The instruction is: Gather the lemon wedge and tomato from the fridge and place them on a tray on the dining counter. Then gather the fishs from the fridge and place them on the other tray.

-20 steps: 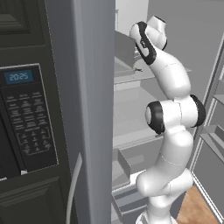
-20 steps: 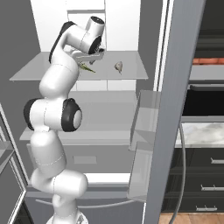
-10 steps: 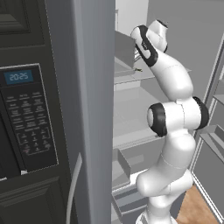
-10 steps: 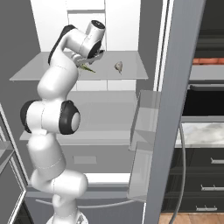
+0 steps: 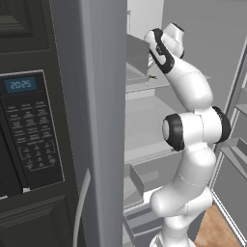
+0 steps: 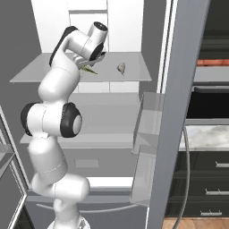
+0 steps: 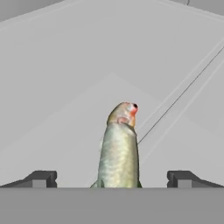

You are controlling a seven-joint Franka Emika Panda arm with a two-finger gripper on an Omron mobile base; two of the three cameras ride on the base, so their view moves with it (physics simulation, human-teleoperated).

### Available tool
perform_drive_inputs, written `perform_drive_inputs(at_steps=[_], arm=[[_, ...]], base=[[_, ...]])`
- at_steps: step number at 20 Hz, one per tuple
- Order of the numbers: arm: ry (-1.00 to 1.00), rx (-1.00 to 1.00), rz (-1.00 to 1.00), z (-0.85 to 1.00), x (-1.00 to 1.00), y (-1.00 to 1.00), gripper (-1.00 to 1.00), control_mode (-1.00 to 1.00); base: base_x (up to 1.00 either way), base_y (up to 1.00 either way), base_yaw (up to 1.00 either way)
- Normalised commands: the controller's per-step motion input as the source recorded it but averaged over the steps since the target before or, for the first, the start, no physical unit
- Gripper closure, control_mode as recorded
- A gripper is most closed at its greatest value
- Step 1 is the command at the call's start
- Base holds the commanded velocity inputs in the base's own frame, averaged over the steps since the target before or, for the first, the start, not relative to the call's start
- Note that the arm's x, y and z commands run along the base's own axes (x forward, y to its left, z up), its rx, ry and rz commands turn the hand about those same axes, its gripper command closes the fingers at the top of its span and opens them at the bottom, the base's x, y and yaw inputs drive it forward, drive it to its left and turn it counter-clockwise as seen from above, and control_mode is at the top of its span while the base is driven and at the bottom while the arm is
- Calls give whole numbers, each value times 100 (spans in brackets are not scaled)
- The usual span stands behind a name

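Gripper (image 7: 112,178): jaws standing wide apart, nothing pinched; tips sitting either side of the fish w/ clear gaps both sides.
Olive fish (image 7: 118,151): lying on the shelf between the tips, head w/ reddish patch pointing away from the hand, tail end running under the view's lower edge.
Contact: not touching either tip, as far as hand view is showing.
Hand in right base view (image 6: 91,60): reaching in over the upper fridge shelf (image 6: 53,71), olive tail poking out just beneath it.
Grey fish (image 6: 120,68): resting on same shelf, apart from the hand, toward the open door side.
Fridge (image 5: 101,120): doors hanging open; arm extending into upper compartment.
Microwave panel (image 5: 30,130): beside fridge, prob. built-in, display lit.
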Motion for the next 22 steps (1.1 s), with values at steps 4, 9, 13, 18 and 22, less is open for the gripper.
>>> perform_drive_inputs(at_steps=[4, 9, 13, 18, 22], arm=[[4, 0, 3, -1, 8, 3, -100, -100], [6, 0, 3, -1, 27, 0, -100, -100], [8, 0, 2, -1, 26, 0, -100, -100], [7, 0, 2, -17, 0, 0, -100, -100], [6, 0, 1, -23, -10, 1, -100, -100]], base=[[0, 0, 0], [0, 0, 0], [0, 0, 0], [0, 0, 0], [0, 0, 0]])
